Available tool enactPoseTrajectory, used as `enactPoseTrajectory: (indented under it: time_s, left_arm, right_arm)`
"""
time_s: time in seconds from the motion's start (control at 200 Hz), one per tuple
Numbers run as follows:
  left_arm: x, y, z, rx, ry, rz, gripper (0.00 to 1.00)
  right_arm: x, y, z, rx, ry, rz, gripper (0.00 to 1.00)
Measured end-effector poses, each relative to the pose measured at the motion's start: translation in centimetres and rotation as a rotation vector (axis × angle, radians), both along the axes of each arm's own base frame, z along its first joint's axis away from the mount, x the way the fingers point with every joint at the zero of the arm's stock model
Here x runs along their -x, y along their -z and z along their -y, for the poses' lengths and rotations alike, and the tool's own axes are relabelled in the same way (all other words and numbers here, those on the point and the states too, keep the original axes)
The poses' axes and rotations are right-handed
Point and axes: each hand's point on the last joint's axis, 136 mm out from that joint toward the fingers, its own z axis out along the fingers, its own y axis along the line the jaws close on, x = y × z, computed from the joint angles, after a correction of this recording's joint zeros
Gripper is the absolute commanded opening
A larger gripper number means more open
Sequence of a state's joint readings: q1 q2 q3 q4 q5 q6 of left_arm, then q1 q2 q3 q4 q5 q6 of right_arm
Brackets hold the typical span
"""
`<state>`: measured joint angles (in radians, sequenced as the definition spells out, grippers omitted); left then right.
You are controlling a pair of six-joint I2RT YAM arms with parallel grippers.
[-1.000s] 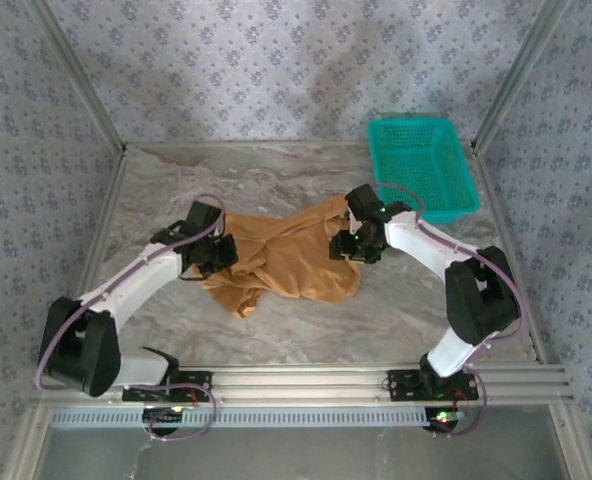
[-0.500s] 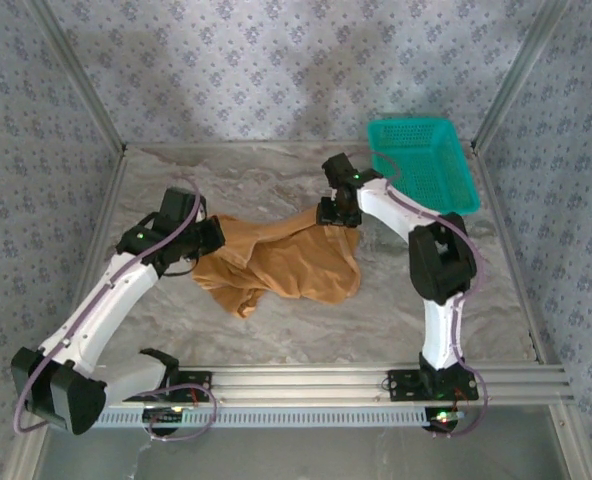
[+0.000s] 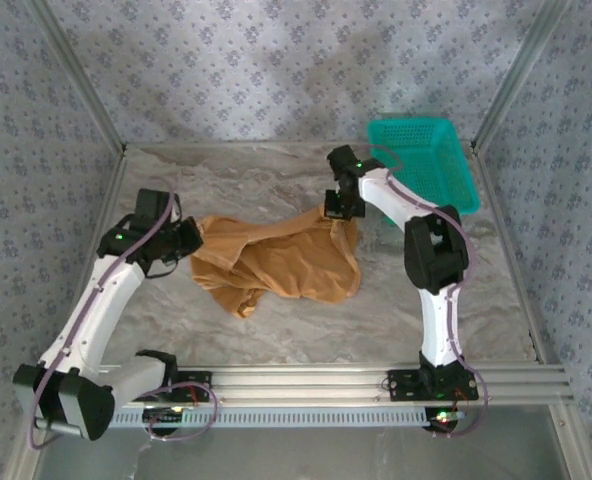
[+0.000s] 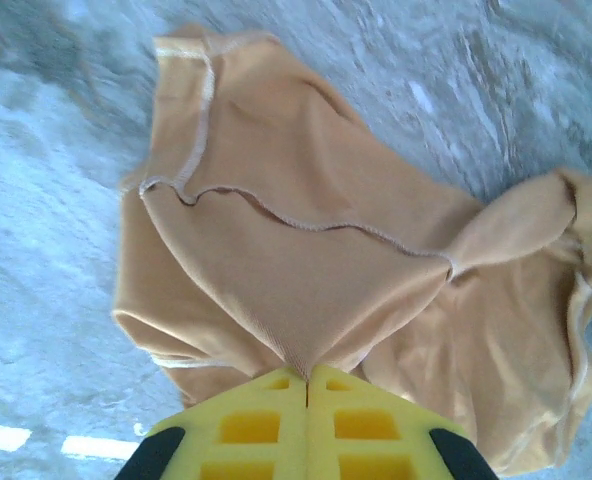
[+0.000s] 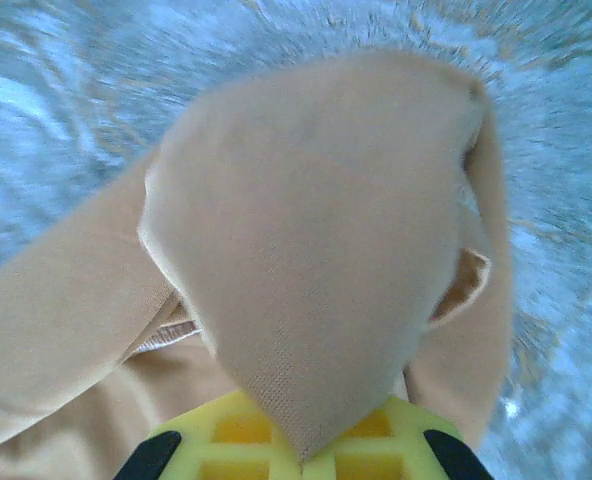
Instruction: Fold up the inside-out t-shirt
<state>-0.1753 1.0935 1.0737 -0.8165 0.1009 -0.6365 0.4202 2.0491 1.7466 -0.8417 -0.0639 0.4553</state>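
You have the inside-out t-shirt pinched at two ends. It lies bunched on the table, left of the teal basket and a little nearer the arm bases, not touching the basket.

Your right gripper is clamped on a fold of cloth at the shirt's end nearest the basket, just beside the basket's near-left corner. In the right wrist view the tan fabric rises out of the closed fingers in a peak. Your left gripper is closed on the opposite end, the one farthest from the basket. In the left wrist view the cloth runs straight into the meeting fingertips, with a raised seam snaking across the panel beyond.

The step in hand looks like spreading the shirt flat before any fold. To do it well:

- Draw the two pinches apart evenly, the left one moving away from the basket, until the slack between them is gone.
- Lift only enough for the rolled part on the side away from the basket's far rim to fall open rather than drag.
- Both grips look thin, so pull gently, because soft cotton may slip out.
- Mind the right arm, since the basket is close enough to be knocked by a wide swing.
- I cannot tell whether each pinch holds a hem, sleeve or shoulder, so check that before laying the shirt down.
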Motion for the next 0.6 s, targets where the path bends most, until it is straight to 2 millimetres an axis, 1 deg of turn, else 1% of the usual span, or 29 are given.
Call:
enactPoseTrajectory:
  time_s: [0.045,0.06,0.08,0.13,0.185,0.2,0.255,0.26,0.325,0.365,0.44,0.515,0.6]
  left_arm:
    - [-0.6,-1.4,-1.3,0.011,-0.035,0.02,0.0]
    - [-0.8,-2.0,-1.6,0.014,-0.045,0.03,0.0]
    - [-1.1,-2.7,-2.0,0.019,-0.056,0.044,0.0]
    - [-1.9,-5.2,-3.1,0.031,-0.085,0.096,0.0]
    - [-2.7,-7.8,-3.6,0.046,-0.098,0.153,0.0]
    - [-2.9,-8.7,-3.7,0.049,-0.1,0.174,0.0]
    - [-3.3,-11.1,-3.8,0.063,-0.1,0.23,0.0]
    - [-3.4,-11.5,-3.8,0.064,-0.099,0.238,0.0]
    - [-3.6,-13.8,-3.9,0.077,-0.099,0.293,0.0]
    - [-3.6,-15.0,-3.8,0.087,-0.097,0.319,0.0]
    - [-3.6,-16.7,-3.8,0.103,-0.101,0.358,0.0]
    - [-3.5,-17.9,-3.8,0.12,-0.109,0.384,0.0]
    - [-3.2,-18.8,-3.8,0.139,-0.122,0.403,0.0]
  right_arm:
    - [0.2,-2.5,0.0,-0.023,-0.006,0.035,0.0]
    - [0.3,-3.7,0.0,-0.035,-0.01,0.055,0.0]
    - [0.3,-4.8,0.0,-0.046,-0.012,0.073,0.0]
    - [0.6,-8.4,0.1,-0.083,-0.02,0.138,0.0]
    - [1.1,-12.2,0.3,-0.126,-0.025,0.208,0.0]
    - [1.3,-13.4,0.6,-0.139,-0.023,0.232,0.0]
    - [2.0,-16.6,1.2,-0.179,-0.02,0.295,0.0]
    - [2.2,-17.1,1.3,-0.185,-0.018,0.307,0.0]
    - [3.2,-20.4,2.3,-0.227,-0.012,0.373,0.0]
    - [3.8,-22.2,2.8,-0.249,-0.007,0.411,0.0]
    - [4.7,-24.5,3.4,-0.287,-0.002,0.462,0.0]
    - [5.5,-26.0,3.4,-0.325,-0.008,0.487,0.0]
    - [6.1,-26.9,3.0,-0.363,-0.024,0.498,0.0]
